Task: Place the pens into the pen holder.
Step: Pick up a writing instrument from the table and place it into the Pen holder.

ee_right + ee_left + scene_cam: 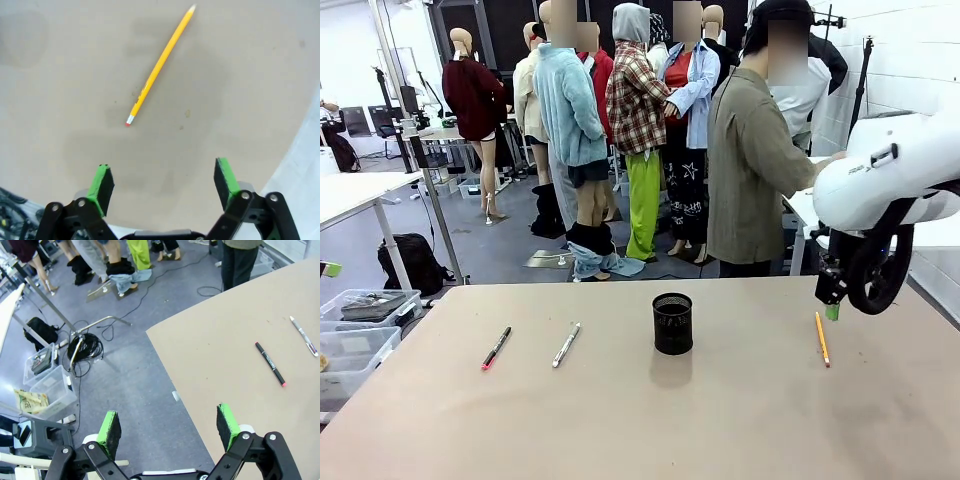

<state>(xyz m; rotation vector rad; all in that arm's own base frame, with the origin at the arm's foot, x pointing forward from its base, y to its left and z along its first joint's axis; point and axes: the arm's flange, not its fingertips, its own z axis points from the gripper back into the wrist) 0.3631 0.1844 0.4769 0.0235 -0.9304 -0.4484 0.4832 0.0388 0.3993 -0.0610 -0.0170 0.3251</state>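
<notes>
The black mesh pen holder (672, 323) stands upright at the middle of the table. To its left lie the white-silver pen (566, 344) and, farther left, the black pen with a red end (496, 348). On the right lies the orange-yellow pencil (822, 338). My right gripper (832, 304) hangs just above the pencil's far end. In the right wrist view the right gripper (163, 181) is open and empty, with the pencil (160, 65) ahead of it. My left gripper (168, 425) is open over the floor, off the table's edge. The black pen (270, 363) and silver pen (304, 335) lie beyond it.
A person (755, 170) stands behind the table's far edge, turned away. Clear plastic bins (360, 330) sit on the floor off the table's left side, and a coil of cables (85, 347) lies on the floor. The tan tabletop (650, 420) is bare near me.
</notes>
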